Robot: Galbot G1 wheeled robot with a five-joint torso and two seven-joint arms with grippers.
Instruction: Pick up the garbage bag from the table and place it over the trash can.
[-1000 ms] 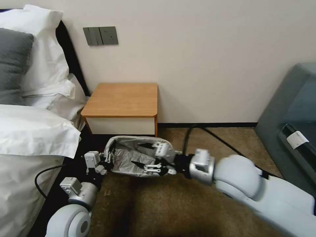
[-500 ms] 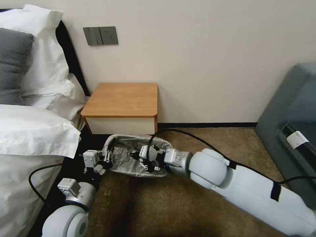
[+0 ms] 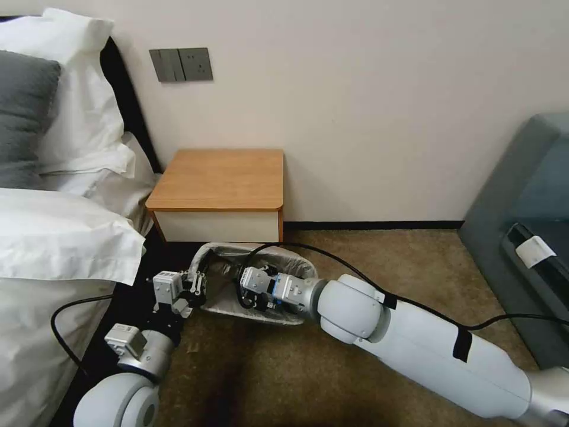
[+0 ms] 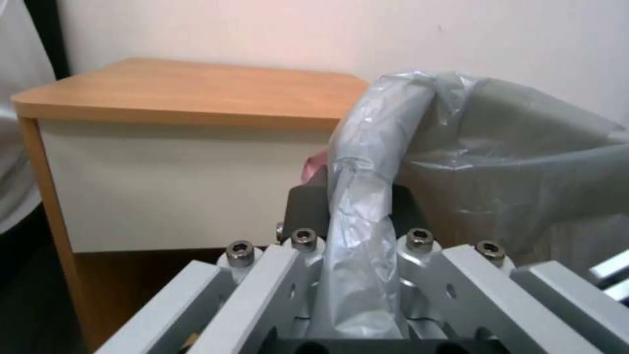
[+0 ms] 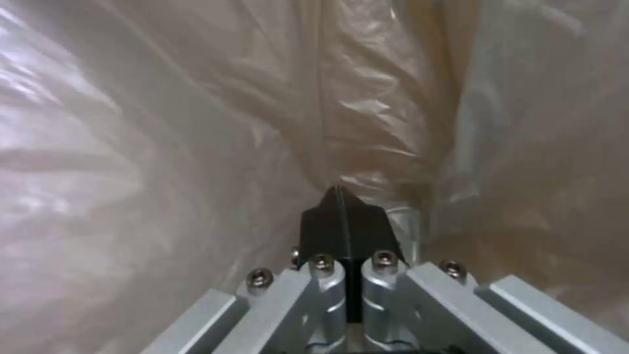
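The trash can [image 3: 269,318] stands on the carpet just in front of the table [image 3: 222,178]. The grey crinkly garbage bag [image 3: 290,261] lines it and folds over its rim. At the can's left rim my left gripper [image 3: 197,283] is shut on the bag's folded edge [image 4: 357,196], a pink tint showing behind one finger. My right arm reaches across from the right, and its gripper [image 3: 246,293] points down inside the can. In the right wrist view its black fingertips [image 5: 342,216] are pressed together, with bag film [image 5: 196,123] all around them.
A bed with white pillows [image 3: 59,225] lies close on the left. A grey sofa [image 3: 527,201] stands at the right. Black cables [image 3: 367,261] trail over the brown carpet [image 3: 379,249] between the can and the sofa. The wall is right behind the table.
My right gripper has moved left and deeper into the lined can, and its fingers have gone from spread open to shut. The left gripper has kept its hold at the left rim.
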